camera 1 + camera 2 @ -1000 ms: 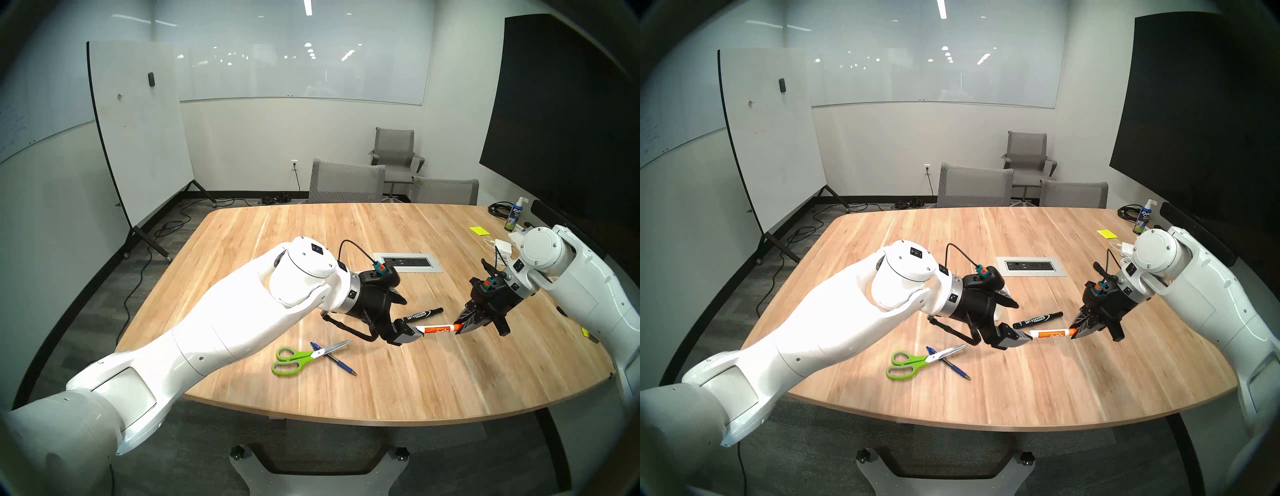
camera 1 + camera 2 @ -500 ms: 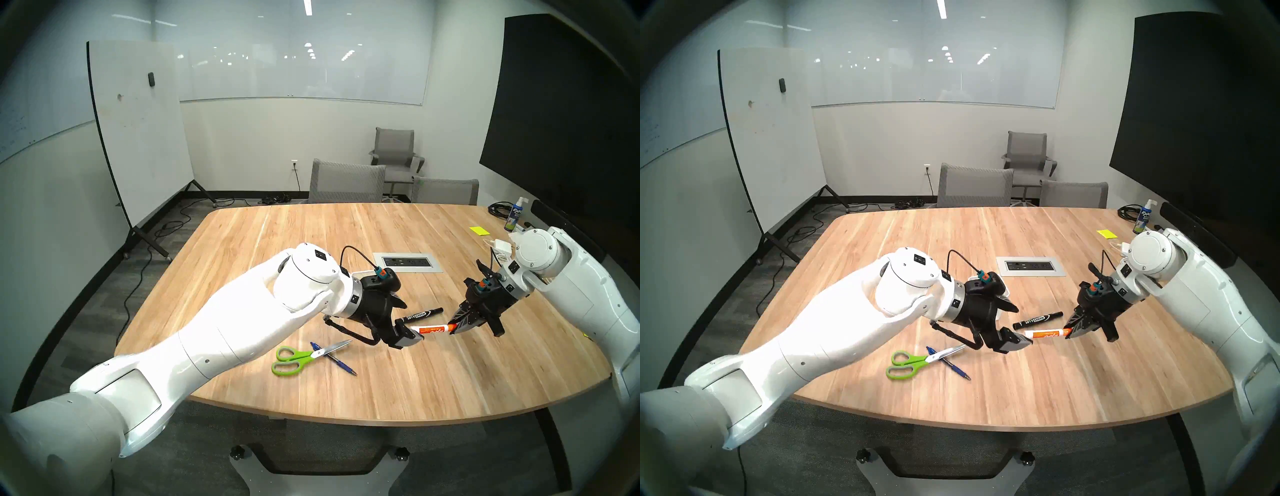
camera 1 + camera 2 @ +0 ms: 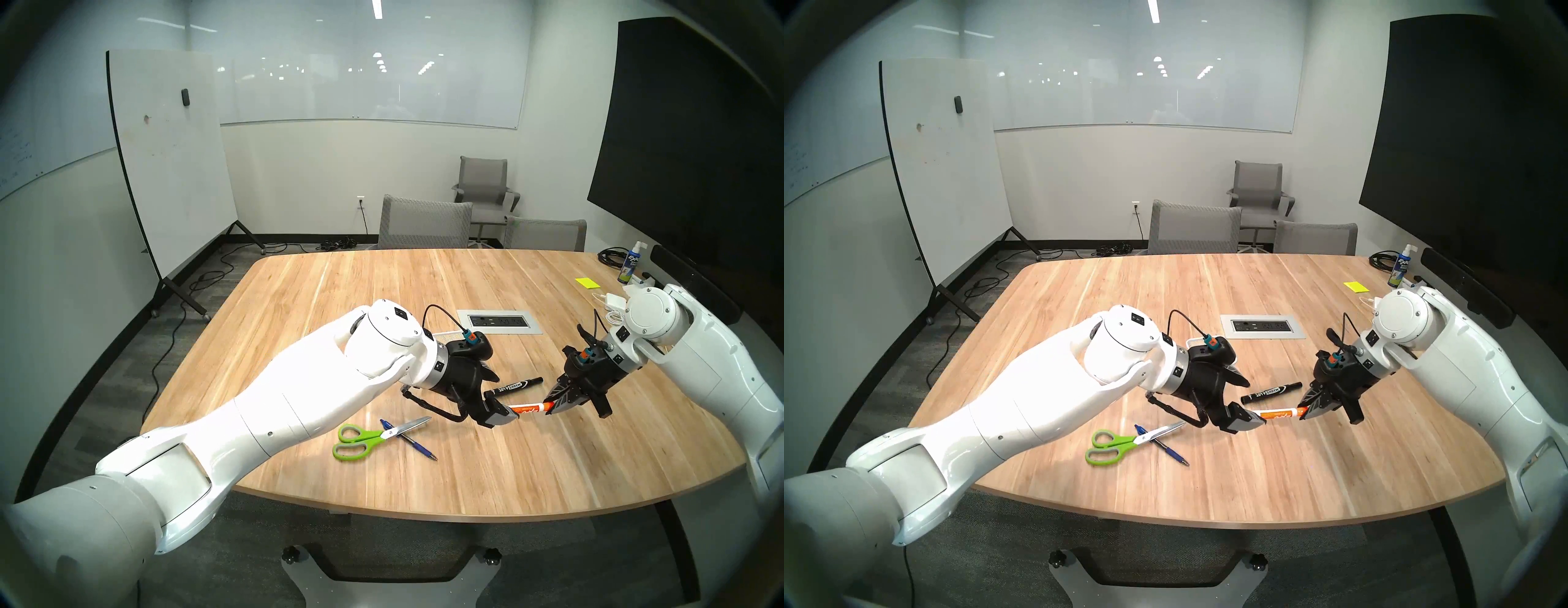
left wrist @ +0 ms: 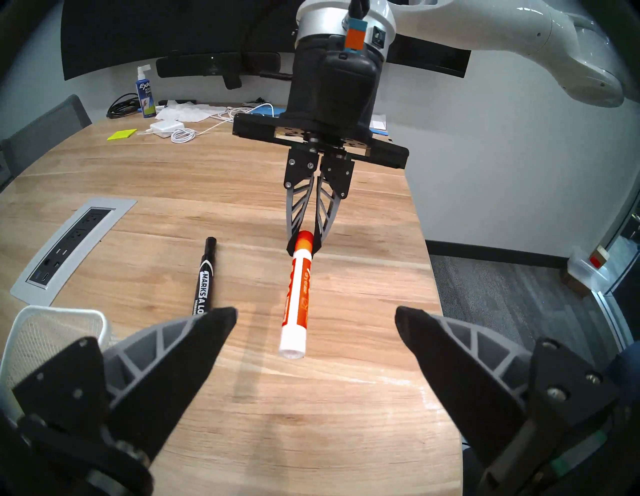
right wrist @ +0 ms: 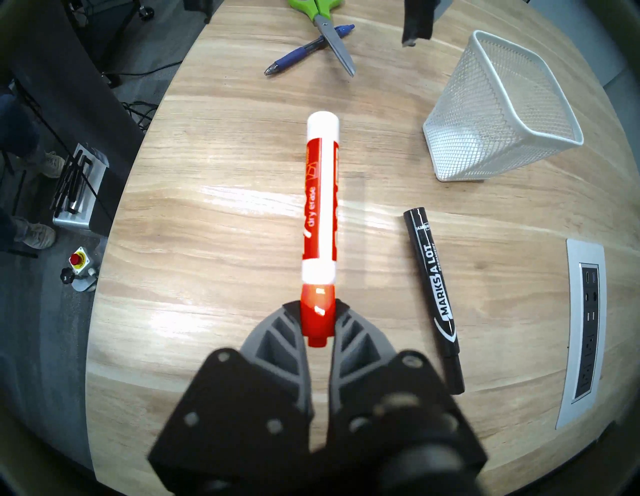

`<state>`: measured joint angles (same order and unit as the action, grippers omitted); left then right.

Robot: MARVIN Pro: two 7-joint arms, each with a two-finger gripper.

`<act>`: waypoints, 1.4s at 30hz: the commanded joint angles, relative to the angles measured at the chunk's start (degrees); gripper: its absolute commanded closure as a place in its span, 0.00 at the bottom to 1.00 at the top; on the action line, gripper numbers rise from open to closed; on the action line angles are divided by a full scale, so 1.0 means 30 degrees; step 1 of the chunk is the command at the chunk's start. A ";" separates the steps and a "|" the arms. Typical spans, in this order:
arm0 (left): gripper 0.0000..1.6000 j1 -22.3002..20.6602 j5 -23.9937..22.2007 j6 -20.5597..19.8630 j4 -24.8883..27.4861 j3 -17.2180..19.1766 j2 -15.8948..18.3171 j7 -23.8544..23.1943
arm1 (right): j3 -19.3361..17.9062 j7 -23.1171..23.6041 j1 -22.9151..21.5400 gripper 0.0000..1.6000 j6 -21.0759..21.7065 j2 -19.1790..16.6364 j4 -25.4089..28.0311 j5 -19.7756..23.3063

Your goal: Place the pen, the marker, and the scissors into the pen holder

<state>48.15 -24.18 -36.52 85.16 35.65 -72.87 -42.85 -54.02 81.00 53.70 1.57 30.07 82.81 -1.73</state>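
Ribbed right claw (image 5: 318, 320) pinches the glossy cylindrical orange marker (image 5: 320, 197).

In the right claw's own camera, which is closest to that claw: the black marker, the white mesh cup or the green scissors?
1. Black marker, lying just beside the right claw.
2. White mesh cup, farther, upper right.
3. Green scissors, farthest, at the top edge.

Both white arms reach in over the wooden table (image 3: 488, 467), wrists angled down toward each other. The right gripper (image 5: 318, 311) is clamped on the orange cap of the orange-and-white marker (image 5: 320, 204), holding it level above the table. The left gripper (image 4: 316, 324) faces it with jaws spread wide, the marker's white end just short of its fingertips.
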 commanded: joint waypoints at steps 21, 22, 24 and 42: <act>0.00 -0.1005 0.0423 0.0693 -0.1947 -0.0797 -0.1804 -0.0570 | -0.0069 0.0028 0.0076 1.00 0.0104 -0.0210 0.0153 0.0043; 0.00 -0.1018 0.0437 0.0743 -0.2053 -0.0816 -0.1850 -0.0592 | -0.0071 0.0031 0.0076 1.00 0.0104 -0.0209 0.0153 0.0042; 0.00 -0.1006 0.0441 0.0759 -0.2319 -0.0813 -0.1936 -0.0586 | -0.0076 0.0037 0.0078 1.00 0.0104 -0.0206 0.0151 0.0038; 0.00 -0.1321 0.0584 0.1272 -0.4212 -0.1148 -0.2989 -0.0987 | -0.0094 0.0050 0.0087 1.00 0.0106 -0.0197 0.0150 0.0027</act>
<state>45.65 -22.29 -33.59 73.43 32.21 -79.15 -45.45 -53.92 81.09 54.50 2.00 29.71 83.16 -1.66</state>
